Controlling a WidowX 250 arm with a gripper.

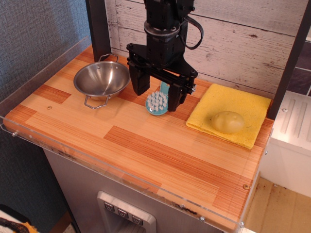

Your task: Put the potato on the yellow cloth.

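The pale yellow potato lies on the mustard-yellow cloth at the right back of the wooden counter. My black gripper hangs open and empty above the counter, well to the left of the cloth. Its two fingers straddle a teal brush.
A steel bowl with wire handles stands at the back left. A clear plastic rim edges the counter's front and left. A whitewashed plank wall and a black post close the back.
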